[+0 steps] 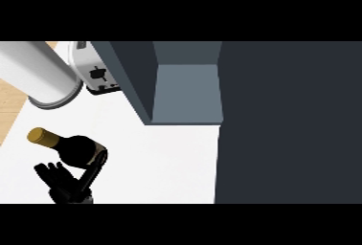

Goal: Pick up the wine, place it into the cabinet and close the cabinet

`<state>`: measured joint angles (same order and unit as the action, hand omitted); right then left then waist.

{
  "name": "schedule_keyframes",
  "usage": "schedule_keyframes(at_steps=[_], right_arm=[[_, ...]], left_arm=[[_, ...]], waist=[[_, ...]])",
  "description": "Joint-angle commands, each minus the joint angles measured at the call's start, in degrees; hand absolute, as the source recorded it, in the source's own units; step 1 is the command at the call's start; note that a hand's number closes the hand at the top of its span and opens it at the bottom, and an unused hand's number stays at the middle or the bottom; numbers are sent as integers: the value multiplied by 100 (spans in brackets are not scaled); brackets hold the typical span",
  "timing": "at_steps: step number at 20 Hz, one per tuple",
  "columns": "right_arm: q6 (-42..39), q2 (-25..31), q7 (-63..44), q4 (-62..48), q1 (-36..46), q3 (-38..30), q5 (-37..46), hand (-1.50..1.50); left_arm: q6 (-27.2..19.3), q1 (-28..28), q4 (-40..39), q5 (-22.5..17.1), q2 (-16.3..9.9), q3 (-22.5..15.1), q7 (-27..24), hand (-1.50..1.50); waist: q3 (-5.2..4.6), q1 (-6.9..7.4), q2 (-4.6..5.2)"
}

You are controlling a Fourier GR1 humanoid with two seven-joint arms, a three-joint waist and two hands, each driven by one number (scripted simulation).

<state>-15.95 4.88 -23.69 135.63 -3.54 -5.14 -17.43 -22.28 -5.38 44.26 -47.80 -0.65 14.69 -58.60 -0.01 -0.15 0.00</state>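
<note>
The wine bottle (73,147) is dark with a gold cap, and its neck points to the upper left in the head view. It is at the lower left over the white counter (163,162). My left hand (65,184) comes up from the lower edge right below it. One long digit curls up along the bottle's right side and the other fingers show at its lower left. The cabinet (187,91) stands open at the top centre, showing a pale blue-grey inside. My right hand does not show.
A broad dark panel (290,124) of the cabinet fills the right side. A pale grey cylinder (39,72) slants in at the top left, in front of a white toaster (97,74). The counter's left edge borders wooden flooring (10,107).
</note>
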Motion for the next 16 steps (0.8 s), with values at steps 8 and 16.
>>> schedule_keyframes(at_steps=[8,16], right_arm=[[196,-98,-148,-2,249,227,393,-150],[-30,36,-39,-116,97,-104,63,-150]], left_arm=[[797,-37,-665,5,59,-57,-434,150],[474,-535,-904,248,-51,136,-371,150]], waist=[[-1,6,0],[-1,-1,4]])
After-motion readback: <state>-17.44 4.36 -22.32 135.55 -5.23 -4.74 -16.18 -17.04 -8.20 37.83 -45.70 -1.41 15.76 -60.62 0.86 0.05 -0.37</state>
